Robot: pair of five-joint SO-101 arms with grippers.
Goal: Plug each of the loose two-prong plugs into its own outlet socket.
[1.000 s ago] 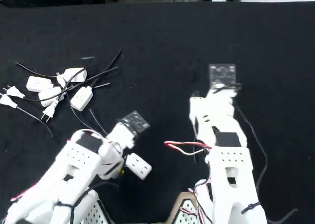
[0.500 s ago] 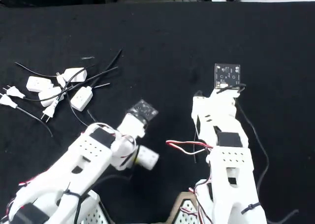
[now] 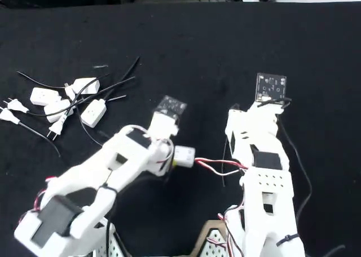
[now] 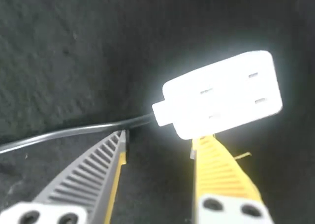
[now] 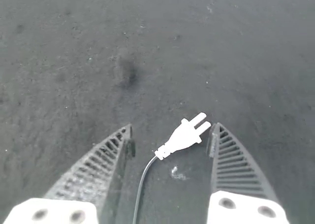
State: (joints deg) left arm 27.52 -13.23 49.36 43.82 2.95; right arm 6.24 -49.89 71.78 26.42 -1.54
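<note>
In the left wrist view a white outlet socket (image 4: pixel 221 93) lies on the black cloth just past my left gripper (image 4: pixel 158 138). That gripper is open; the socket's near edge touches the yellow finger (image 4: pixel 214 160), and its black cord (image 4: pixel 74 131) runs off past the grey finger. From above, this socket (image 3: pixel 184 155) sits at the tip of the left arm (image 3: pixel 127 158), near the table's middle. My right gripper (image 5: pixel 171 129) is open, low over the cloth. A white two-prong plug (image 5: pixel 184 134) with a thin cord lies between its fingers, untouched.
At the far left of the table is a tangle of several white sockets (image 3: pixel 93 112) and loose plugs (image 3: pixel 17 105) with black cords. A red and white wire (image 3: pixel 211 166) hangs between the two arms. The right arm (image 3: pixel 260 155) stands right of centre.
The left arm has swung right and away from the table's front edge, and the white socket has travelled with its tip toward the middle. The right arm has shifted slightly to the right.
</note>
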